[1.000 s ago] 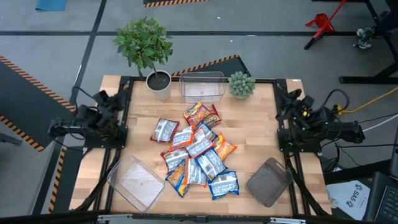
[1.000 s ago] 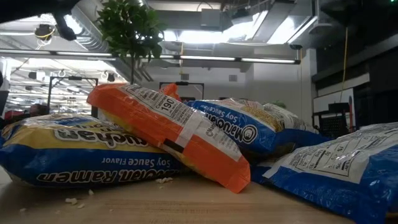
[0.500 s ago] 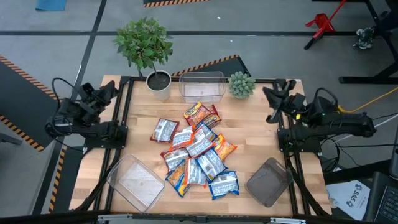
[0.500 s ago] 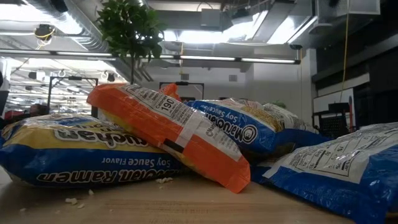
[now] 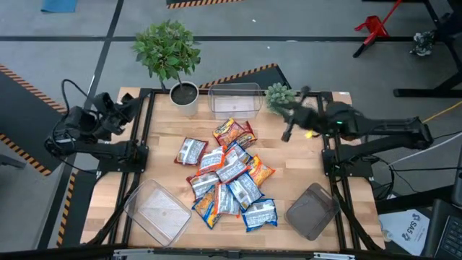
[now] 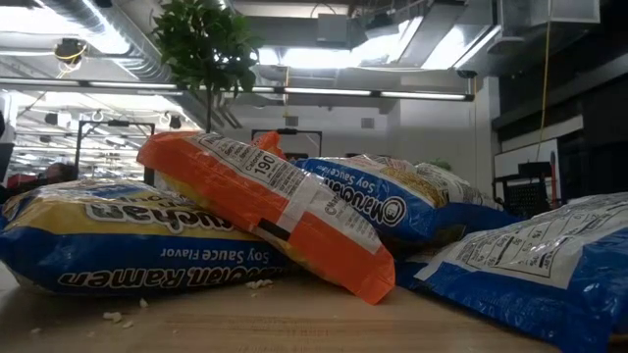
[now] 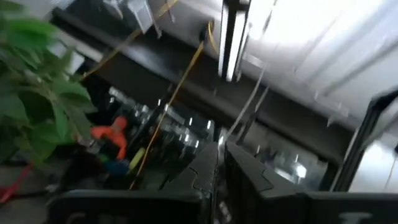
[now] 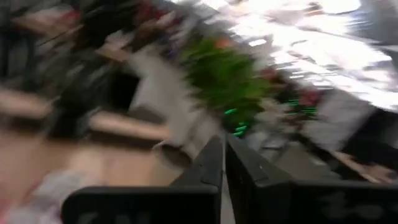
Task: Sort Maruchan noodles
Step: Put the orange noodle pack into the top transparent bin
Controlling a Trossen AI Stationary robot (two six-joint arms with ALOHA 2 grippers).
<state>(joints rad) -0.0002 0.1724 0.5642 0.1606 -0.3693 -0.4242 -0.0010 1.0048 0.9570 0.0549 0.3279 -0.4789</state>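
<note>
The Maruchan noodles [image 5: 227,175] lie in a loose pile on the middle of the wooden table, blue, red and orange packets overlapping. The low view shows an orange packet [image 6: 265,201] leaning on blue ones [image 6: 128,240]. My left gripper [image 5: 136,102] is shut at the table's far left corner, raised and pointing up into the room [image 7: 221,171]. My right gripper [image 5: 288,131] is shut [image 8: 224,163] and hangs above the table's far right part, between the pile and the right edge. Neither gripper touches a packet.
A clear tub [image 5: 234,100] stands at the far edge between a white-potted plant [image 5: 185,94] and a small green plant [image 5: 280,97]. Another clear tub [image 5: 157,209] sits near left, a grey tub [image 5: 312,209] near right. Crumbs [image 6: 118,316] lie on the wood.
My right gripper has risen from the table's right edge and swung in over the table toward the pile, rolling as it went. My left gripper has lifted at the left edge and tipped upward. The packets have stayed where they were.
</note>
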